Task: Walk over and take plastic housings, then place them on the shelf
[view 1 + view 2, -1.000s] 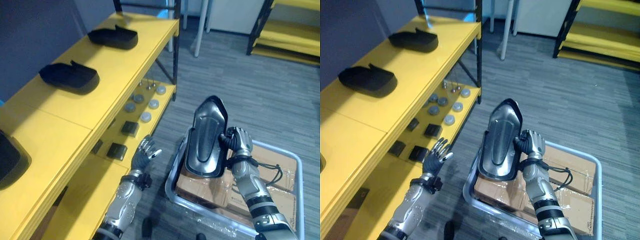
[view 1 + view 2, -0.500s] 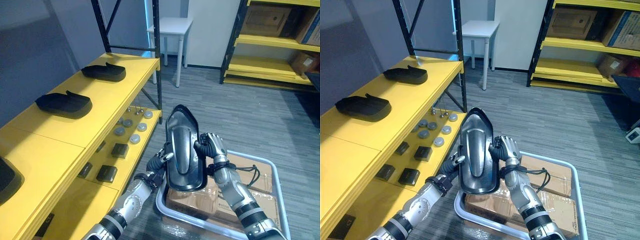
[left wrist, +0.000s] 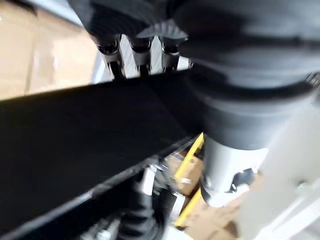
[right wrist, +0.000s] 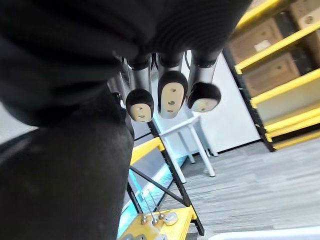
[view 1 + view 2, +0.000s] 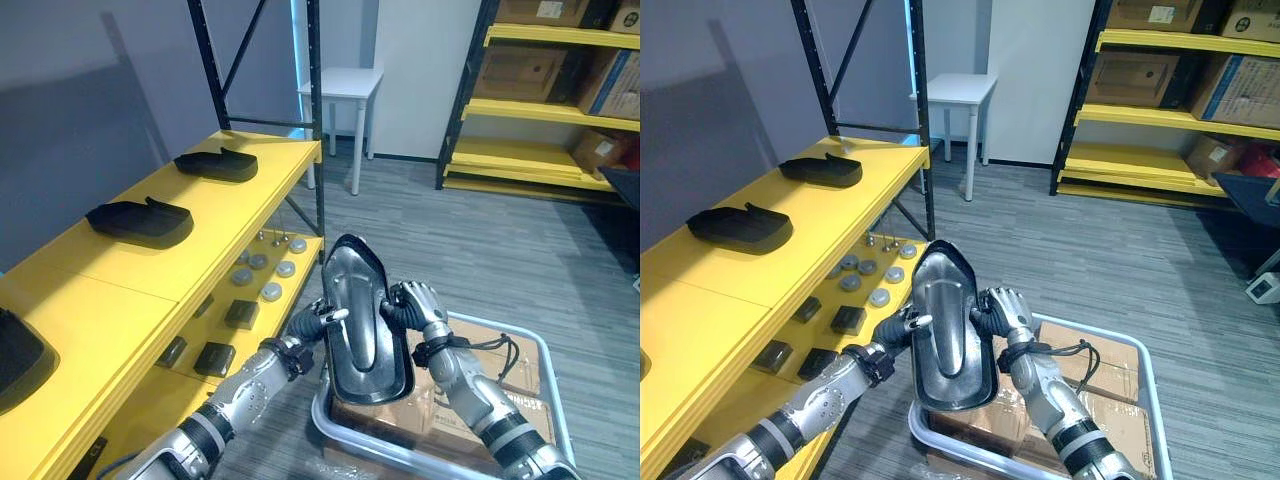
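1. Carry step: plastic housing (image 5: pixel 365 322) held upright over the crate (image 5: pixel 505 326), right of the shelf (image 5: pixel 235 203).
2. Left hand (image 5: pixel 310 322) and right hand (image 5: pixel 415 304): fingers grasping its side edges.
3. Next: swing left, set it on bare shelf.

No print can be read — the box labels (image 5: pixel 1158 14) too small

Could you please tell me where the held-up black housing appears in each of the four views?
Left eye view: held housing lower centre, upright over the grey bin.
Right eye view: lower centre, slightly further left.
Left wrist view: the broad black surface crossing the picture.
Right wrist view: probably the dark textured mass across the left and top.
Shared landmark: yellow shelf, left of it in both eye views.
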Available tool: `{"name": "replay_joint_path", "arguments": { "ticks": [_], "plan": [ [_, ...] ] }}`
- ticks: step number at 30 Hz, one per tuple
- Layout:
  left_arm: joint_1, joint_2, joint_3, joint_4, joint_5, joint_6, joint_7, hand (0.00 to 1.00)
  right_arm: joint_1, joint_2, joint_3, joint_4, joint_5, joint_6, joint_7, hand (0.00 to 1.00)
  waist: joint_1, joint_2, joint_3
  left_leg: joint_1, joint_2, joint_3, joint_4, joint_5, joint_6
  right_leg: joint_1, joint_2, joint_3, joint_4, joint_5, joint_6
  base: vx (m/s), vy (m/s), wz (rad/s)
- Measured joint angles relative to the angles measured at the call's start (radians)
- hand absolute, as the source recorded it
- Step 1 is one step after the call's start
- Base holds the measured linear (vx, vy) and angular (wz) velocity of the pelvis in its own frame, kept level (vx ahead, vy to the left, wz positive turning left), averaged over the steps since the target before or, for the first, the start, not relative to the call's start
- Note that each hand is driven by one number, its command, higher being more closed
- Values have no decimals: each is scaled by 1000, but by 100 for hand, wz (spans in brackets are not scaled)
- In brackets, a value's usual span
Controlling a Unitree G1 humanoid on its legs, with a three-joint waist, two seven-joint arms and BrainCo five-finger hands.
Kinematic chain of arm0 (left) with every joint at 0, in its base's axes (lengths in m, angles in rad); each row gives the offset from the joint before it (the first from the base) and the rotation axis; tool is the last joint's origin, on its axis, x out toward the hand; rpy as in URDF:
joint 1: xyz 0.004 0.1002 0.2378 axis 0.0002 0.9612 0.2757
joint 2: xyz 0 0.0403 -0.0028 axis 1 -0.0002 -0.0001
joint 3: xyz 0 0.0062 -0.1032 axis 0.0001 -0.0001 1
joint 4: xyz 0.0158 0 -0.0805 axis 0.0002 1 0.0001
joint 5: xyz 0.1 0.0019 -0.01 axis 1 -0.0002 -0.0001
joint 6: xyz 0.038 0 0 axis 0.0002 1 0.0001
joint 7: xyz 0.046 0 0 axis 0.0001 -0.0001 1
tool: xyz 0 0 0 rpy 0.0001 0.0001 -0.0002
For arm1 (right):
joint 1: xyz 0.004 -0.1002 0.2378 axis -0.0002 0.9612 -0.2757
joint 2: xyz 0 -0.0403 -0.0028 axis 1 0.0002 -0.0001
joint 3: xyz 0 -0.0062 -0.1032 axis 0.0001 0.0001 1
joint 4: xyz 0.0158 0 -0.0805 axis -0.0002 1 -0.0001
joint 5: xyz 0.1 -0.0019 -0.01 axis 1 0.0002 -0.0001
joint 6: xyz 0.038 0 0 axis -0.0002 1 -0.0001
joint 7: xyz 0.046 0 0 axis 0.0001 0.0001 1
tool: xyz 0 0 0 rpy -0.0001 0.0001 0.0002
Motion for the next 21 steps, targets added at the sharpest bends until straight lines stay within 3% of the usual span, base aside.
{"name": "replay_joint_path", "arguments": {
  "ticks": [8, 13, 16, 17, 18, 20, 21],
  "plan": [
    [-28, 39, -105, 0, 53, 31, -14, 100, 8, -77, 29, -81, 1, 0, 4, 100, -3, 0, -2, -1, 2, 7, 0, 0, -1, 0, 6, 5, -10, 4, -4, 4, 2, -1],
    [39, 26, -94, 0, 51, 33, 3, 100, 43, -110, 69, -201, 7, 0, 5, 100, -3, 0, -2, -4, 1, -7, 0, -1, -2, 2, 5, -3, -7, 2, -2, 4, 4, 6],
    [113, -24, -54, 1, 34, 35, 45, 100, 71, -98, 166, -336, 82, -66, 18, 100, -7, 0, -1, -17, -4, -39, 4, 0, -2, 0, 2, -39, 19, -21, -1, 5, 3, 33],
    [124, -68, -35, -3, 33, 30, 47, 100, 76, -58, 234, -357, 98, -117, 30, 100, 1, 0, -1, -15, -7, -58, 6, 1, -2, 3, -2, -54, 44, -40, 0, 11, -2, 44],
    [125, -87, -42, -11, 60, 28, 46, 100, 76, -23, 271, -354, 102, -132, 35, 100, 3, 0, -1, -15, -11, -69, 9, 1, -2, 6, -5, -63, 56, -50, 1, 13, -10, 56],
    [172, -188, -7, -53, 50, 3, 37, 100, 99, 137, 369, -300, 137, -199, 62, 100, 20, -1, 0, -21, -28, -119, 20, 2, -1, 11, -20, -110, 114, -95, 4, 16, -15, 63],
    [191, -193, 10, -58, 48, -4, 47, 100, 100, 158, 378, -293, 138, -213, 59, 100, 21, -1, -1, -23, -31, -129, 22, 3, -1, 10, -24, -123, 126, -104, 4, 10, -11, 59]
  ]
}}
